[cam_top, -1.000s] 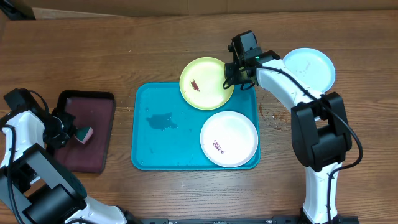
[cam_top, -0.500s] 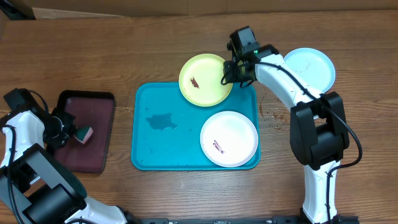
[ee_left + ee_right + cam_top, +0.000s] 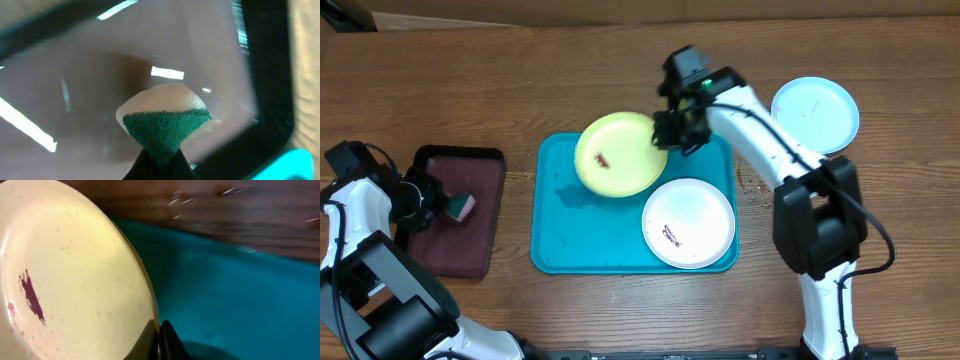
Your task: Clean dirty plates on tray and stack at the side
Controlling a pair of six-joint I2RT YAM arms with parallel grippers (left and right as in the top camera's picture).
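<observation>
My right gripper (image 3: 672, 130) is shut on the rim of the yellow-green plate (image 3: 612, 155), holding it tilted over the cyan tray (image 3: 570, 235); the plate (image 3: 70, 285) carries a dark-red smear. The white plate (image 3: 688, 222), also smeared, lies in the tray's right half. The pale blue plate (image 3: 814, 113) sits on the table to the right of the tray. My left gripper (image 3: 432, 197) is shut on a green-and-pink sponge (image 3: 165, 122) over the maroon tray (image 3: 470, 245).
The maroon tray with a black rim (image 3: 267, 75) stands left of the cyan tray. A wet patch (image 3: 578, 194) lies on the cyan tray's floor. Bare wooden table surrounds both trays.
My right gripper has carried the yellow-green plate left and down, from the tray's top right corner to over the tray's upper middle. The sponge has shifted slightly with the left gripper.
</observation>
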